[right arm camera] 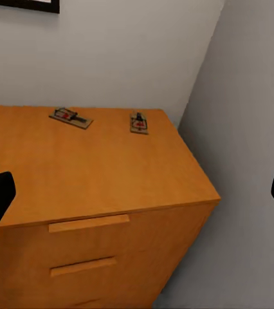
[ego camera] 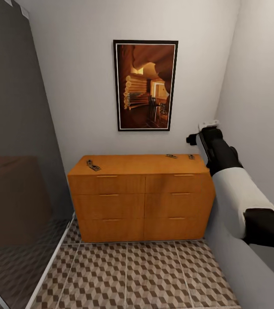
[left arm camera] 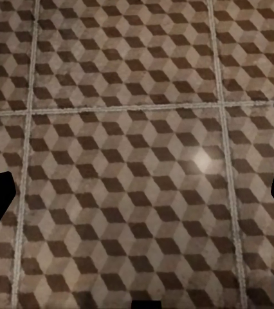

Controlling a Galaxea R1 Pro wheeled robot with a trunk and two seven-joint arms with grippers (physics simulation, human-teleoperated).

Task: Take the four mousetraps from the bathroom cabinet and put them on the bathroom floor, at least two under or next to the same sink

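Four traps lay on the cabinet [ego camera: 141,189]: two [ego camera: 93,165] at its left end, two [right arm camera: 105,120] near the back right corner, ahead of the raised right gripper [right arm camera: 137,193], its fingers spread wide.

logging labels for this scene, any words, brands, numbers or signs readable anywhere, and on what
No readable text in any view.
Framed picture: a log-cabin interior, no caption or signature legible.
Mousetraps on the cabinet: each has a small red mark, too small to read as a letter or logo.
Drawer fronts and floor tiles: no lettering.
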